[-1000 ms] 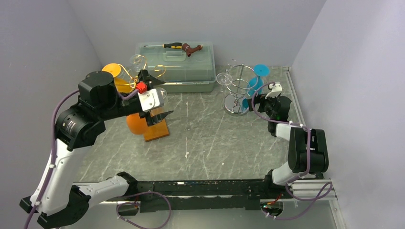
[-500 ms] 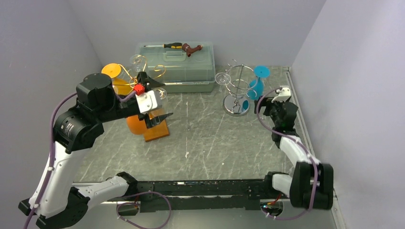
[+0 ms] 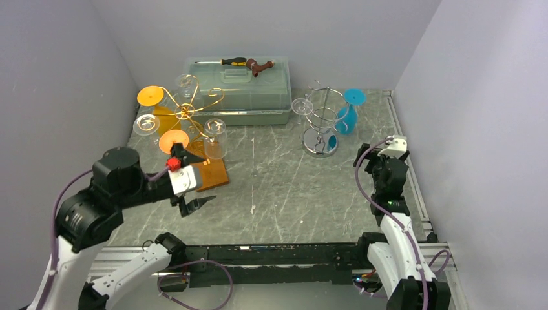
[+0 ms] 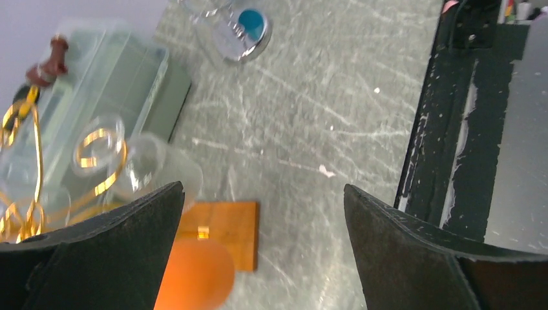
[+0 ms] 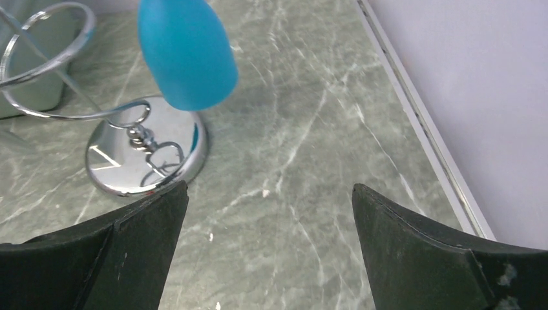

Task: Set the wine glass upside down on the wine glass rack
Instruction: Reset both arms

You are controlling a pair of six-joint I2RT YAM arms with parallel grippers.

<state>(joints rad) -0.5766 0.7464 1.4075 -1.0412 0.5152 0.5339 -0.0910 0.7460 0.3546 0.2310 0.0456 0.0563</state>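
A gold wire rack on an orange wooden base (image 3: 216, 174) stands at the back left. It holds orange wine glasses (image 3: 173, 140) and clear glasses (image 3: 215, 137), all upside down. A silver wire rack (image 3: 321, 123) at the back right holds a blue wine glass (image 3: 347, 111) upside down and a clear glass (image 3: 301, 106). My left gripper (image 3: 208, 179) is open and empty, near the front of the gold rack's base (image 4: 223, 232). An orange glass bowl (image 4: 194, 274) shows by its left finger. My right gripper (image 5: 270, 187) is open and empty, short of the silver rack's base (image 5: 145, 155) and the blue glass (image 5: 187, 51).
A clear plastic toolbox (image 3: 239, 90) with a screwdriver (image 3: 229, 62) on its lid stands against the back wall. A metal rail (image 5: 420, 123) runs along the table's right edge. The black frame (image 4: 452, 129) lies at the near edge.
My left gripper has drawn back from the gold rack toward the near edge. My right gripper has drawn back from the silver rack toward the near right. The glasses stay on the racks.
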